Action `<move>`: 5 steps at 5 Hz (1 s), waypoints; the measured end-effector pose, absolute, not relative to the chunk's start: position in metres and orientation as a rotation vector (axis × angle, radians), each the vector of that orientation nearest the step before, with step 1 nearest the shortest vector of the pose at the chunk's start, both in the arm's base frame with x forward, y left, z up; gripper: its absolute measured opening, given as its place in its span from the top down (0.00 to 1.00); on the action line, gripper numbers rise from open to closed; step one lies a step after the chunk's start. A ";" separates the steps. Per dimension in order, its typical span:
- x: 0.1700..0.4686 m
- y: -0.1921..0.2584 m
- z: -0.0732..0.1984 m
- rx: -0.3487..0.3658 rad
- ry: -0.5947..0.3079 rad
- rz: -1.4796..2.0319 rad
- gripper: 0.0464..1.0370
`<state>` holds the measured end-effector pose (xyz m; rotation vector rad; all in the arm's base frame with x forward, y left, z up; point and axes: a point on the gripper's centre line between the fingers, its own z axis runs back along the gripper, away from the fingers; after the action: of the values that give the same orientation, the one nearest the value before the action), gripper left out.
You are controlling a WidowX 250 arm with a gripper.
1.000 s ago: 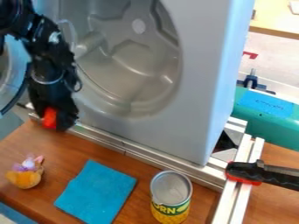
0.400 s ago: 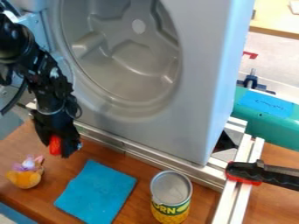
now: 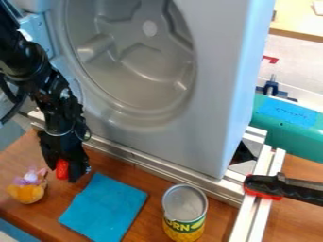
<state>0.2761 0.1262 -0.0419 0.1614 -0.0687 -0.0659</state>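
I have the end effector closed on a rounded red object, fingers parted by its width, near a soft-looking orange-and-purple toy and a flat blue cloth. A cylindrical metal can stands upright on my wood-grained worktop.

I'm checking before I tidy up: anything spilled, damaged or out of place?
Nothing plainly stands out: the can stands upright, the blue cloth lies flat, and no spill shows. The gripper holds a red object in its jaws, near the orange toy.
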 end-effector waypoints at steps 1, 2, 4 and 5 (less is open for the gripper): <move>0.280 0.133 -0.055 0.179 -0.051 -0.067 0.22; 0.284 0.143 -0.056 0.170 -0.063 -0.029 0.22; 0.280 0.146 -0.061 0.142 -0.019 0.046 0.02; 0.281 0.144 -0.057 0.129 -0.026 0.081 0.03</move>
<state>0.2806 0.1435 -0.0573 0.1291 -0.0258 0.0811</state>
